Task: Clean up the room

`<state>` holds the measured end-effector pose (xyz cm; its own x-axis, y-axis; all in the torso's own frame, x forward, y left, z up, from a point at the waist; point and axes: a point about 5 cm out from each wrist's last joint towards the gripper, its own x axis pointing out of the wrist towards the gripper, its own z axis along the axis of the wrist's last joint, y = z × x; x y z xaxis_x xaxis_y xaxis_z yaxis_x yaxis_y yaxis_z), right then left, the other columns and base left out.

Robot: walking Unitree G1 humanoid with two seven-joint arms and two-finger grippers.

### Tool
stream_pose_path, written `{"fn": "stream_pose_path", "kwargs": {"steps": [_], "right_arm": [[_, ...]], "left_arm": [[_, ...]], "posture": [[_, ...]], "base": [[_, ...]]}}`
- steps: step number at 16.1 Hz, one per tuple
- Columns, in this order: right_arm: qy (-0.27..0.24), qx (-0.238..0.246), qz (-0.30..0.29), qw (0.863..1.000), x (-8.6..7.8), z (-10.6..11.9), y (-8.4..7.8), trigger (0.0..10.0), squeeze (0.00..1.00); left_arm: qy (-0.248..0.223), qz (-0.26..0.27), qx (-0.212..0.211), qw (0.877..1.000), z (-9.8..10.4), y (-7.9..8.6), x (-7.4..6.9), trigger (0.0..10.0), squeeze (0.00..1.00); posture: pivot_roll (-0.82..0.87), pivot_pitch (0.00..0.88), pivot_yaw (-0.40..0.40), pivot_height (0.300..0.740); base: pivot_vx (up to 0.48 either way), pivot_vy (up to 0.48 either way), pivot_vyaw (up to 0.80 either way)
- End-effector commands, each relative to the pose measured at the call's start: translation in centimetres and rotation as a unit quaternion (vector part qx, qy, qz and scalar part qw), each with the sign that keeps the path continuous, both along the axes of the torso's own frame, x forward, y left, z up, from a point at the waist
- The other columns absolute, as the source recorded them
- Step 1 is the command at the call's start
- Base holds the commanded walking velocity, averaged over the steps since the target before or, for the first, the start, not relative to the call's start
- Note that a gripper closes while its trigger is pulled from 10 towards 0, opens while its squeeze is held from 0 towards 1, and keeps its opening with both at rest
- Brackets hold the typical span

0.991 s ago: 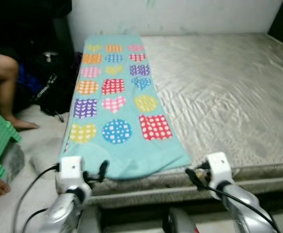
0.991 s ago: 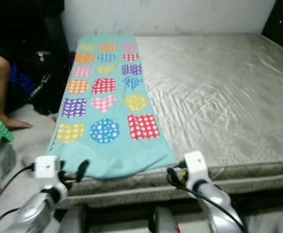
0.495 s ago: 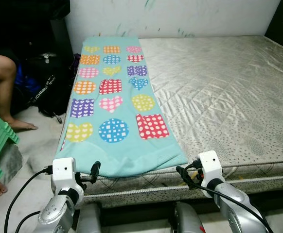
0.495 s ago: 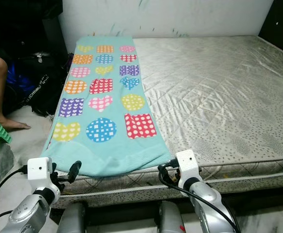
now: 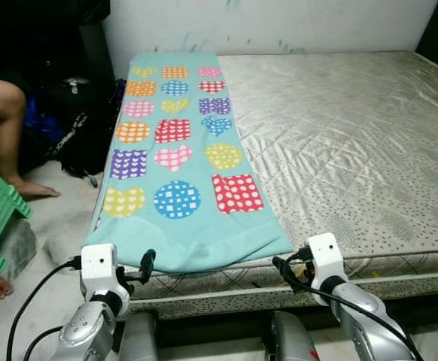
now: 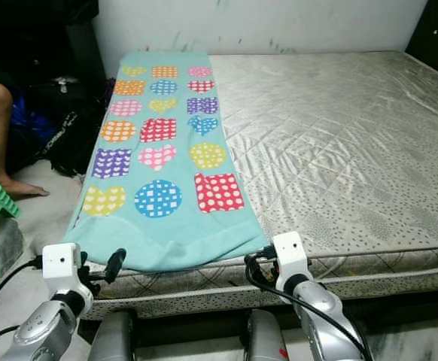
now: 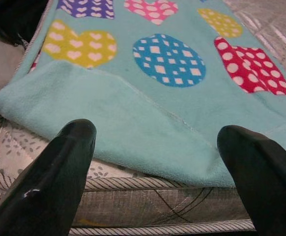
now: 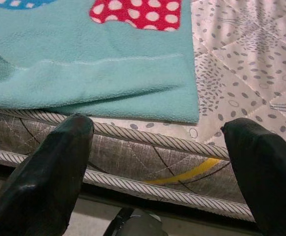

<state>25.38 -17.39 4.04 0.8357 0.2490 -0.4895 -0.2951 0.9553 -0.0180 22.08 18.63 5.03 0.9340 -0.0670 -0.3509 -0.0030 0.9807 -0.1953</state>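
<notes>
Blanket's near hem lies just ahead of both grippers, its long axis running straight away from them.

The teal fleece blanket with coloured dotted patches (image 5: pixel 177 150) lies along the left strip of the grey quilted mattress (image 5: pixel 339 143). The left gripper (image 5: pixel 145 265) faces its near left corner, the right gripper (image 5: pixel 285 269) its near right corner; both jaws are spread wide and empty, about equally near.

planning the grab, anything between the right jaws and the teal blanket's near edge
Nothing but the mattress edge: in the right wrist view the open right gripper faces it, just below the blanket.
</notes>
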Motion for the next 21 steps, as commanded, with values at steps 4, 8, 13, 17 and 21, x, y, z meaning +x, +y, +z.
{"fn": "stream_pose_path", "kwargs": {"steps": [4, 8, 13, 17, 21], "right_arm": [[-0.021, 0.027, -0.016, 0.999, 2.1, 0.7, 0.8, 10.0, 0.00], [-0.051, 0.086, -0.075, 0.992, 4.3, 2.0, 1.8, 10.0, 0.00], [-0.046, 0.083, -0.059, 0.994, 3.8, 1.2, 3.7, 10.0, 0.00], [-0.052, 0.080, -0.052, 0.994, 3.9, 1.2, 3.9, 10.0, 0.00], [-0.048, 0.078, -0.052, 0.994, 3.9, 1.0, 3.9, 10.0, 0.00]], "left_arm": [[-0.001, 0.023, 0.012, 1.000, 0.5, 0.5, 0.2, 10.0, 0.00], [-0.012, 0.034, 0.029, 0.999, 1.2, 0.4, 0.9, 10.0, 0.00], [-0.029, 0.031, 0.031, 0.999, 1.7, 0.3, 1.4, 10.0, 0.00], [-0.029, 0.026, 0.028, 0.999, 1.6, 0.0, 1.3, 10.0, 0.00], [-0.029, 0.021, 0.024, 0.999, 1.6, -0.2, 1.3, 10.0, 0.00]], "posture": [[-0.02, 0.000, -0.014, 0.575], [-0.03, 0.000, 0.001, 0.575], [-0.03, 0.000, 0.000, 0.575], [-0.03, 0.000, 0.000, 0.587], [-0.03, 0.000, 0.000, 0.587]], "base": [[0.000, 0.000, 0.00], [0.000, 0.000, 0.00], [0.000, 0.000, 0.00], [0.203, 0.000, 0.37], [0.347, 0.000, 0.12]]}}
